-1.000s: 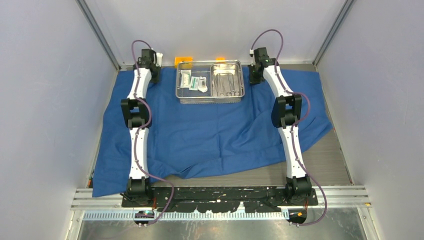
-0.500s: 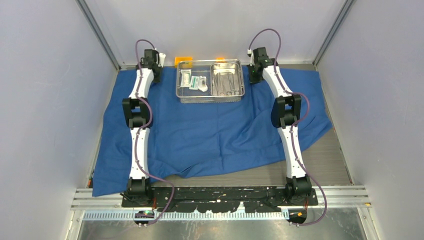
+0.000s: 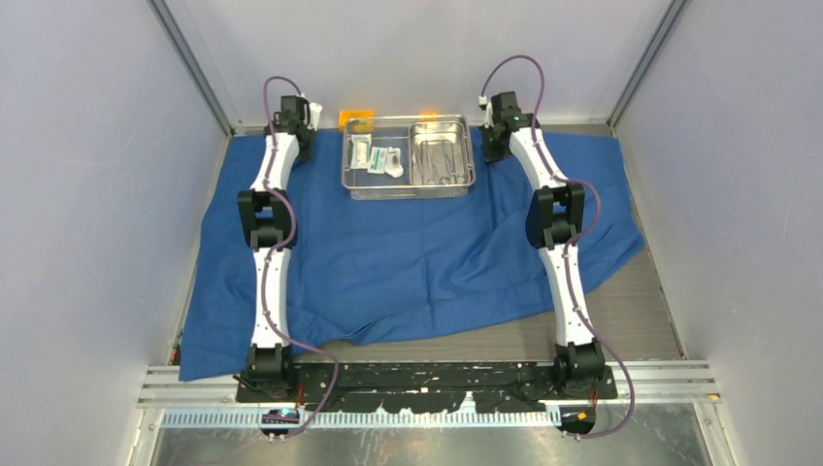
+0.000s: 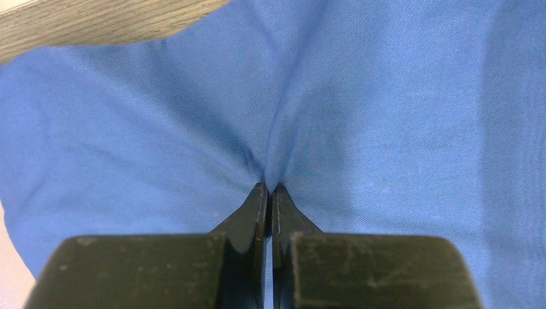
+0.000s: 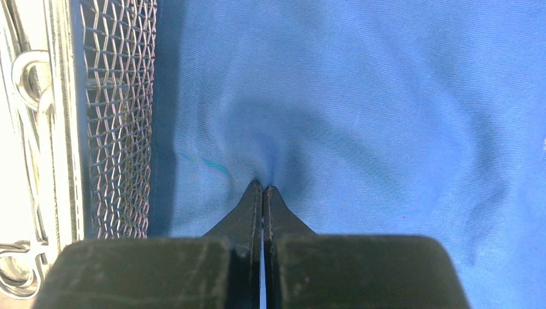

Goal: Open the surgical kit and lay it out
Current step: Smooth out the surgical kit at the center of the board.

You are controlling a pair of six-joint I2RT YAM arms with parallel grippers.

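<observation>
top external | large blue cloth wrap (image 3: 408,262) spread flat, silver wire-mesh basket (image 3: 408,192) on its far edge | left gripper (image 4: 267,188), right gripper (image 5: 263,187) each clamped on a cloth fold flanking basket | risk: uneven pull drags or tips basket

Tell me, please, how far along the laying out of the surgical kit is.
Done: the blue cloth wrap lies opened across the table, with the wire-mesh basket uncovered on its far part. In hand: the left tool and right tool each pinch a fold of the cloth, on either side of the basket. Left: the white packets and the instruments in the steel tray sit inside the basket, not yet laid out.
</observation>
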